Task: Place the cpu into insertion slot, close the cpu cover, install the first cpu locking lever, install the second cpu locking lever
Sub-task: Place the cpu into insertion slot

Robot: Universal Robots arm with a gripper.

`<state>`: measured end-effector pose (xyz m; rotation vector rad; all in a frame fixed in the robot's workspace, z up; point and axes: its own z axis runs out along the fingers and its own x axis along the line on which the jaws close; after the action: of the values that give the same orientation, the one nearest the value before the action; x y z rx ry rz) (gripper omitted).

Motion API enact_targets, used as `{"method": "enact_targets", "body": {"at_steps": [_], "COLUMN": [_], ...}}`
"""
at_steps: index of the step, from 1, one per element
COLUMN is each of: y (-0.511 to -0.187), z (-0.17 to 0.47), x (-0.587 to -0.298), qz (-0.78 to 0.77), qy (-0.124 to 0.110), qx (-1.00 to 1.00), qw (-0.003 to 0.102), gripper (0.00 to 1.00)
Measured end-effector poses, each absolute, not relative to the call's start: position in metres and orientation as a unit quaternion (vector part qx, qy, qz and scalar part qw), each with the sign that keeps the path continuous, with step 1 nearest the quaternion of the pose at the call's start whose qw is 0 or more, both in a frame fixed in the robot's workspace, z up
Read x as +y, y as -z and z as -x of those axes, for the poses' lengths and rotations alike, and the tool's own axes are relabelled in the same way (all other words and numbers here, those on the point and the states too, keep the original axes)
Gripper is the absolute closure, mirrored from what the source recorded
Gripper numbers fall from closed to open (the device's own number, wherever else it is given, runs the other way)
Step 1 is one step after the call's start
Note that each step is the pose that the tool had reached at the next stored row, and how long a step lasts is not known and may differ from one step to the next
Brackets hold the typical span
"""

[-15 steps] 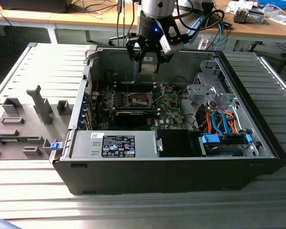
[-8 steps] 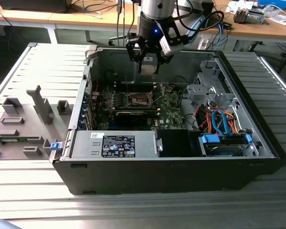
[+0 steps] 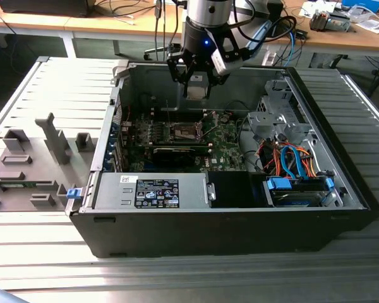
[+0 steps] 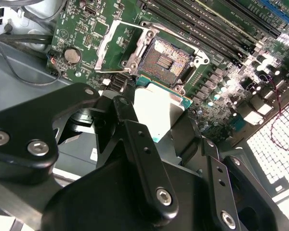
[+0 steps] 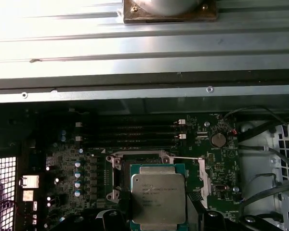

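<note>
Gripper (image 3: 196, 85) is clamped on the cpu (image 5: 159, 197), fingers (image 4: 135, 130) pinching its opposite edges, silver top facing the first wrist view. The cpu hangs in the air above the green board inside the open computer case (image 3: 240, 221), which sits on the slatted counter (image 3: 177, 271). The insertion slot (image 4: 166, 60) is bare, with its dark contact field exposed and no chip seated. The cpu cover (image 4: 104, 48) is flipped open just beside the slot.
</note>
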<state>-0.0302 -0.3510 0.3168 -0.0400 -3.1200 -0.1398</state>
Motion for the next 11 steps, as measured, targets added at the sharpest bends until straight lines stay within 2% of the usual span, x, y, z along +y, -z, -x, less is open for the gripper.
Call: {"method": "enact_targets", "body": {"at_steps": [11], "y": [-0.3143], "z": [0.0302], "x": [-0.3512], "qz": [0.013], "qy": [0.045], "qx": [-0.999], "qw": [0.009], "gripper": [0.46]}}
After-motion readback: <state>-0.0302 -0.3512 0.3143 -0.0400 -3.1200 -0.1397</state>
